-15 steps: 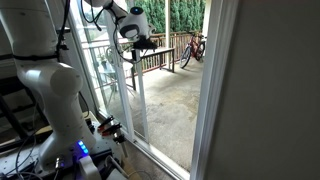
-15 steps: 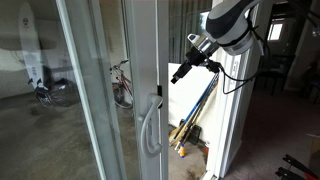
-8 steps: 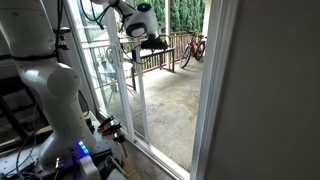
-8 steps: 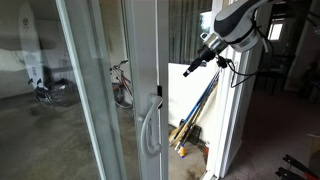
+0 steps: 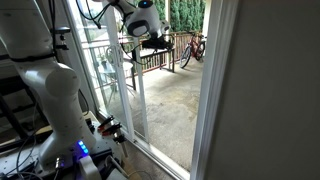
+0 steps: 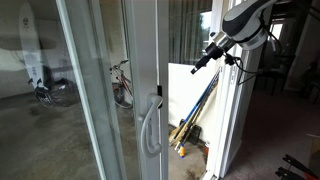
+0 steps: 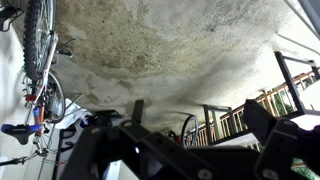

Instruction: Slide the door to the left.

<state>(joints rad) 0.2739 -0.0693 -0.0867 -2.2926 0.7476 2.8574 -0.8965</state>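
The door is a tall glass pane in a thin white frame, standing partly open beside the gap to the patio. In an exterior view its white stile carries a curved white handle. My gripper hangs high in the opening, beside the door's edge and apart from it. It also shows in an exterior view, to the right of the stile and above the handle. In the wrist view the two dark fingers stand apart with nothing between them.
A wide white jamb bounds the opening on the far side. A bicycle and a wooden railing stand on the concrete patio. Long-handled tools lean outside by the wall. The robot's white base fills the near side.
The gripper has risen and drawn further away from the door's edge. The door has not visibly moved.
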